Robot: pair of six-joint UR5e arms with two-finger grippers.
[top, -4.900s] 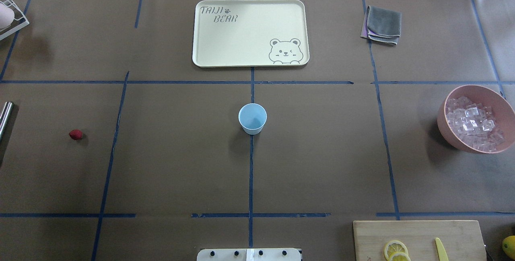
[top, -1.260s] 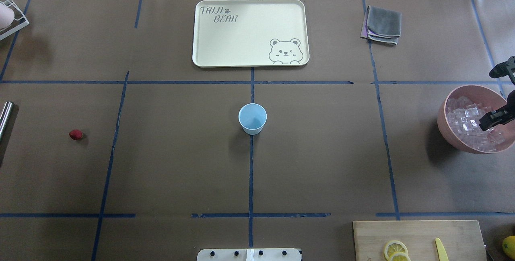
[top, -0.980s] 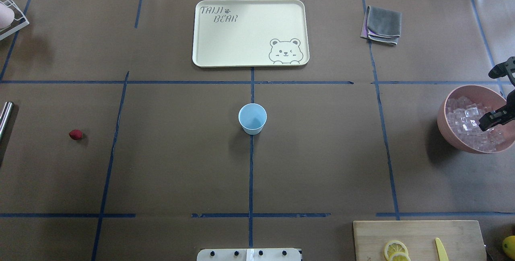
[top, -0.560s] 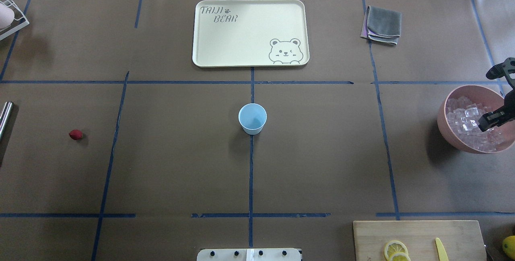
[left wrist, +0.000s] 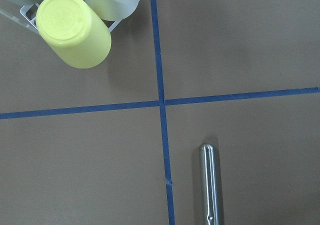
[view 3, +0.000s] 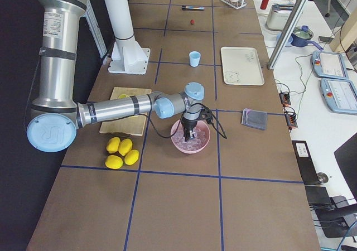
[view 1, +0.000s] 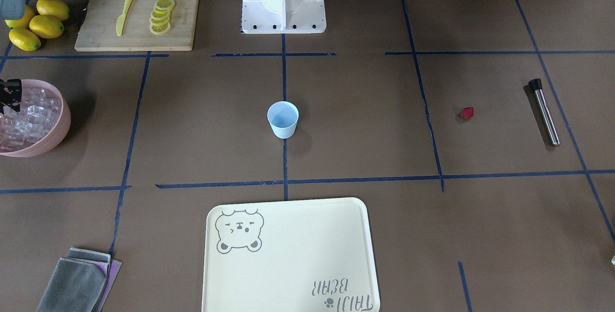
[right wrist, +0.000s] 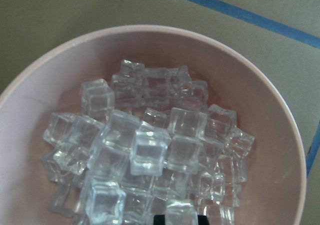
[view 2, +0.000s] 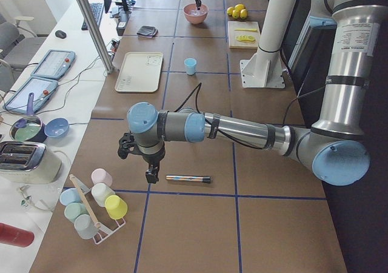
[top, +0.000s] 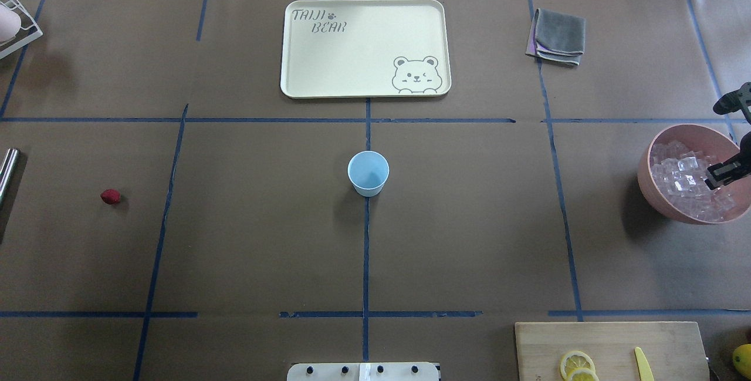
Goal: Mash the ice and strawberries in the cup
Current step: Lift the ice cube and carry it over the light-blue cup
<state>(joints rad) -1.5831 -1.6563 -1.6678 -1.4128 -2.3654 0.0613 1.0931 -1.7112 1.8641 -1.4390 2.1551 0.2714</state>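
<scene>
The pale blue cup stands upright at the table's middle, nothing visible inside. The dark red strawberry lies alone at the left. The ice fills a pink bowl at the right. My right gripper is down in that bowl; in the right wrist view its dark tips stand close on either side of one ice cube. My left gripper hangs over a steel muddler; whether it is open or shut I cannot tell.
A cream bear tray lies beyond the cup, with a grey cloth to its right. A cutting board holds lemon slices and a yellow knife, whole lemons beside it. A rack of cups stands near the left gripper.
The right arm came in from the right edge and reached into the pink bowl. In the last half second its fingers shifted slightly right. Cup and strawberry have not moved.
</scene>
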